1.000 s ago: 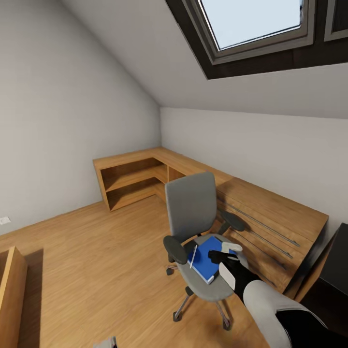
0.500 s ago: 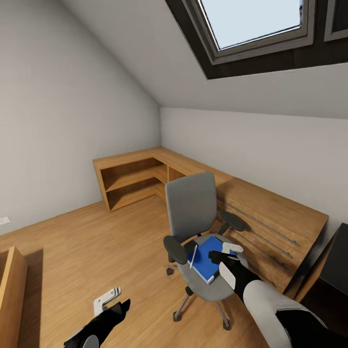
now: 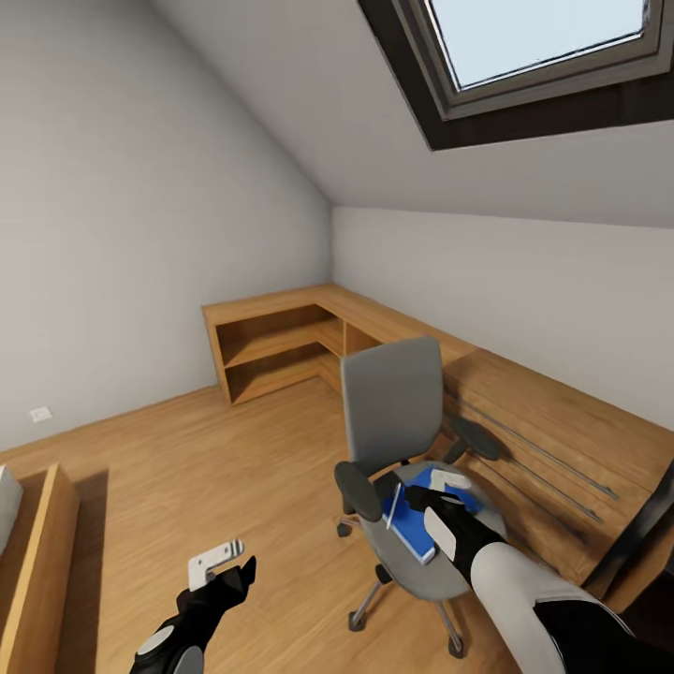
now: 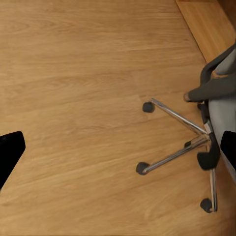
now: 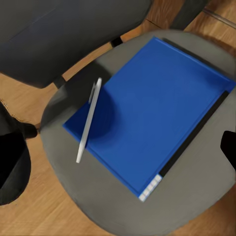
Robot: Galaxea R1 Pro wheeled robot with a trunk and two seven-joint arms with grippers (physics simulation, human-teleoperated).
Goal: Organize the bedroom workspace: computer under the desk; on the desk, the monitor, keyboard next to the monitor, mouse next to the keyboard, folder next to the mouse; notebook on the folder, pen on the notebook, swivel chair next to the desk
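The grey swivel chair (image 3: 393,402) stands on the wood floor in the head view, with the blue folder (image 3: 414,526) flat on its seat. The pale pen (image 3: 393,505) lies across the folder's edge. My right gripper (image 3: 446,505) hovers open just above the folder, holding nothing. The right wrist view looks down on the folder (image 5: 152,113) and pen (image 5: 88,120), with the gripper (image 5: 118,155) wide open. My left gripper (image 3: 225,568) hangs open over bare floor left of the chair. Its wrist view shows the chair's base (image 4: 189,142). A black edge of the desk (image 3: 644,526) shows at far right. The computer, monitor, keyboard, mouse and notebook are out of view.
Low wooden shelving (image 3: 281,337) runs along the far walls into the corner. A sloped wooden panel with metal rails (image 3: 552,440) lies right behind the chair. A wooden furniture side (image 3: 37,562) stands at the left edge. Open floor (image 3: 215,468) lies left of the chair.
The camera has turned, shifting the whole room rightward in the picture. My left arm has risen into view at the bottom, gripper open. The right gripper stays above the folder.
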